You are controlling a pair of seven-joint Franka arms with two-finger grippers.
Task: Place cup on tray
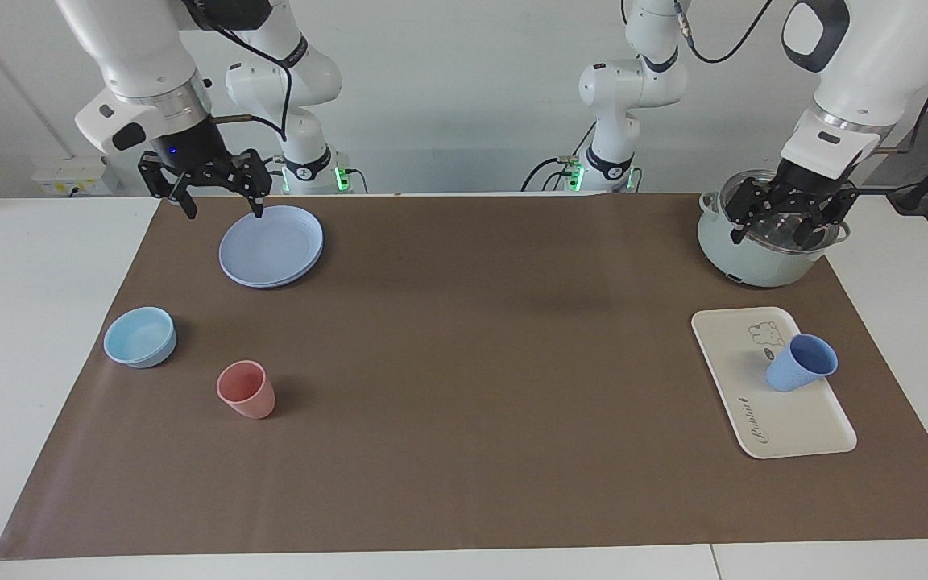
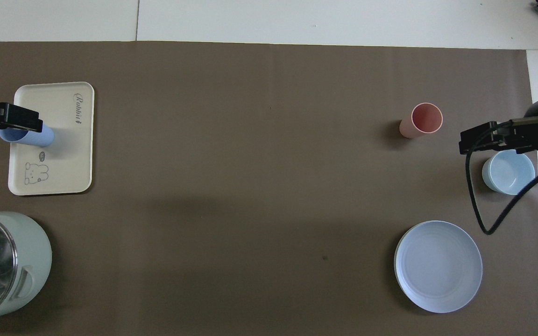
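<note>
My left gripper is hanging up in the air by the tray at my left arm's end of the table, its fingers spread wide and gripping nothing. I am keeping it up there, I judge, so that it is clear of the tray. My right gripper is hovering high near the pink cup at the other end of the table; its fingers are spread wide too and are carrying nothing. Neither gripper is touching anything on the table.

The cup is standing upright on the tray, mouth up, close to the tray's long edge that faces the table's end, and free of any grip. The tray is lying a little farther from me than the pot, with its bear drawing at the end toward me and the lettering at the other end. From how things are lying, I am judging the placing done, with nothing left but to keep both arms away so the cup is not knocked.

At my right arm's end, a pink cup and a light-blue bowl are sitting apart on the brown mat, farther from me than the plate, and they have no part in this job.
</note>
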